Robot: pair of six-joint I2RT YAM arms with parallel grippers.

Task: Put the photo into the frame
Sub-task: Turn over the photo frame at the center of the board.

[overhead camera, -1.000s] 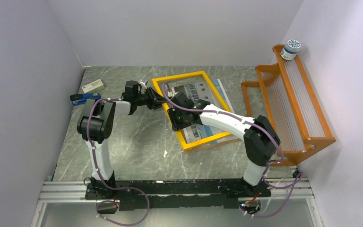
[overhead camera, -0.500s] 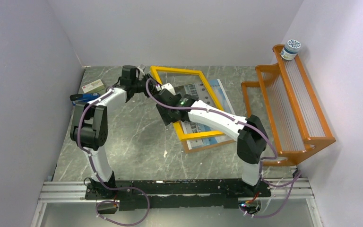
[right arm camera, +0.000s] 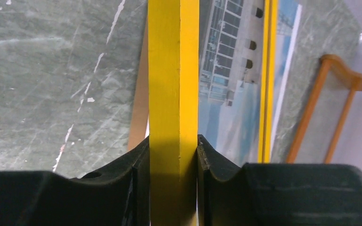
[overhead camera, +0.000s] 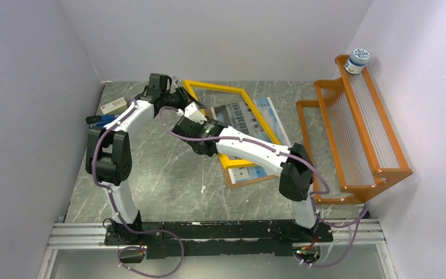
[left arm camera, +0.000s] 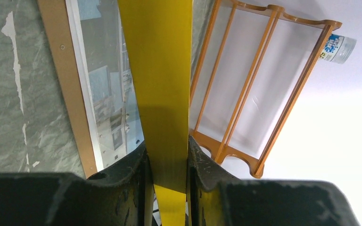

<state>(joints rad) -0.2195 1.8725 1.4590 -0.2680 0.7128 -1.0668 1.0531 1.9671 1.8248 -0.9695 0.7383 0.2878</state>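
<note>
both jaws pinch the frame [overhead camera: 220,86]: left jaws clamped on the rail near its far-left corner, right jaws clamped on its left rail closer to me. i see the frame tilted, partly over the photo [overhead camera: 267,116], which lies face up on a brown backing panel [overhead camera: 255,181] on the surface [overhead camera: 168,174]. orange rack [overhead camera: 360,128] stands at right.

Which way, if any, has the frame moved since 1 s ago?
Yes: the frame moved up, away from the surface, uncovering more of the photo.
</note>
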